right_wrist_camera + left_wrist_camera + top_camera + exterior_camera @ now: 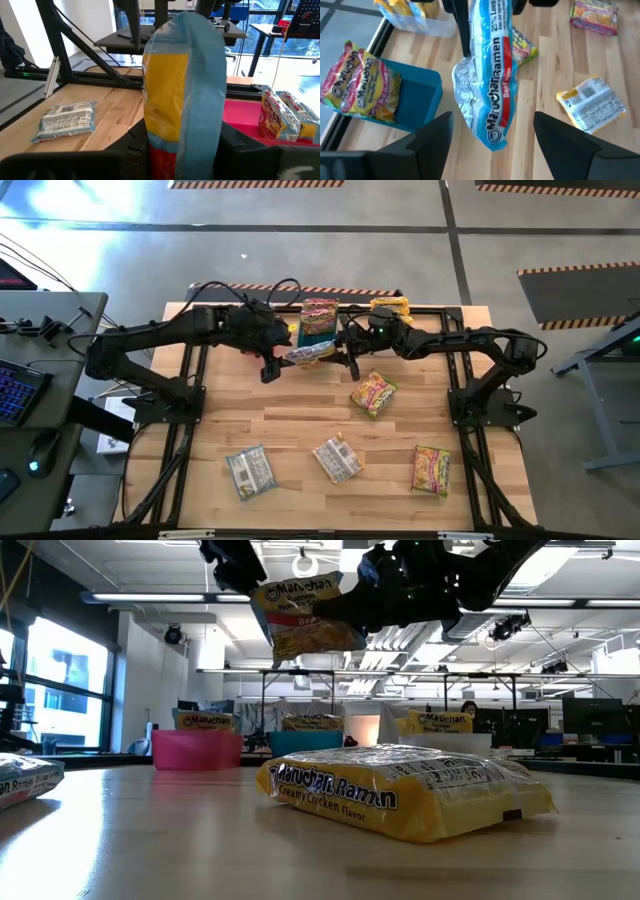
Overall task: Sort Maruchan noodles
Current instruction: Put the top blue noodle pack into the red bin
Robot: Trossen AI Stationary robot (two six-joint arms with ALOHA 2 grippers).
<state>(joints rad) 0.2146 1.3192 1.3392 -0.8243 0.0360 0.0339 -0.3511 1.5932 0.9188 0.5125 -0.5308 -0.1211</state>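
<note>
Along the far edge of the wooden surface (300, 420) stand three bins, a pink bin (196, 749), a blue bin (305, 743) (the middle one) and a clear bin (422, 21), while a keyboard (18, 392) and mouse (38, 452) sit on a side desk (45, 315).

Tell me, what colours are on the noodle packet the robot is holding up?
The held packet is blue with silver, white lettering and a red stripe, seen best in the left wrist view.

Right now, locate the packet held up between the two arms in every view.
High view: held packet near the back middle, by the blue bin.
Low view: top centre, hanging in the air.
Left wrist view: centre, dangling.
Right wrist view: centre, filling the foreground.
Shared landmark: the blue bin.
</note>
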